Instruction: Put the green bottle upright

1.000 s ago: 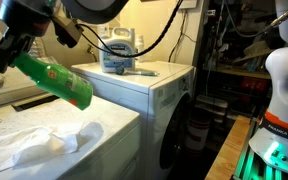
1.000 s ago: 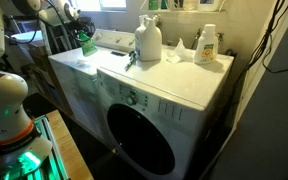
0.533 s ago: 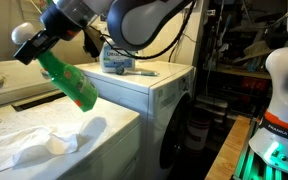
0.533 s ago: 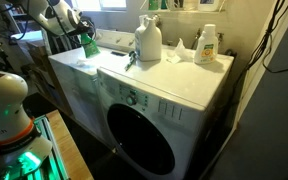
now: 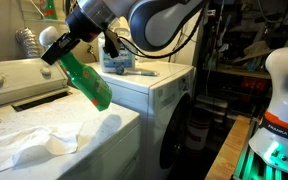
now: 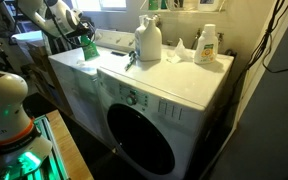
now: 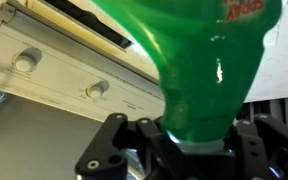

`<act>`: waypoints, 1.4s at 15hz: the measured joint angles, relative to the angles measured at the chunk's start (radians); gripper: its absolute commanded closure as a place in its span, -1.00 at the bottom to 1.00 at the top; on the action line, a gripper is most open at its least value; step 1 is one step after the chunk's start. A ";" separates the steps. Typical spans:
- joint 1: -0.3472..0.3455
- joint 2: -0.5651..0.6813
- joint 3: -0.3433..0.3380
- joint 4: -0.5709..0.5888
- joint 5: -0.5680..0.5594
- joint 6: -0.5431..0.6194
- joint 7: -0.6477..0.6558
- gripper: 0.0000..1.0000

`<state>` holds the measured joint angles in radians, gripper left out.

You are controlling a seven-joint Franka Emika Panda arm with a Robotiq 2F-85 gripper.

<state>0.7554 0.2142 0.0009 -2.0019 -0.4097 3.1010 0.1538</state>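
The gripper (image 5: pixel 60 52) is clamped on the narrow end of the green bottle (image 5: pixel 89 82), left of centre. The bottle hangs tilted in the air, base pointing lower right, above the washing machine's white tabletop (image 5: pixel 104 128).

White metal machine tops (image 5: pixel 154 85) viewed closely along their front edge, again from beyond a front corner, green plastic bottle (image 7: pixel 199 70) filling wrist view.

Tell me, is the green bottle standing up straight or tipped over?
Tipped. In an exterior view the green bottle hangs slanted, gripped at its top end by the tool, with its base lower, over the washer.
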 measured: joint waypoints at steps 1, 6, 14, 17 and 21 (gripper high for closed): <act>0.000 0.000 0.000 0.000 0.000 0.000 0.000 1.00; -0.061 0.019 0.083 -0.042 0.072 0.092 -0.033 1.00; -0.252 -0.007 0.254 -0.199 0.081 0.437 -0.060 1.00; -0.310 -0.031 0.261 -0.257 0.008 0.573 -0.008 1.00; -0.377 -0.034 0.256 -0.305 -0.085 0.735 0.064 1.00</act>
<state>0.3785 0.1798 0.2564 -2.3069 -0.4942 3.8359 0.2182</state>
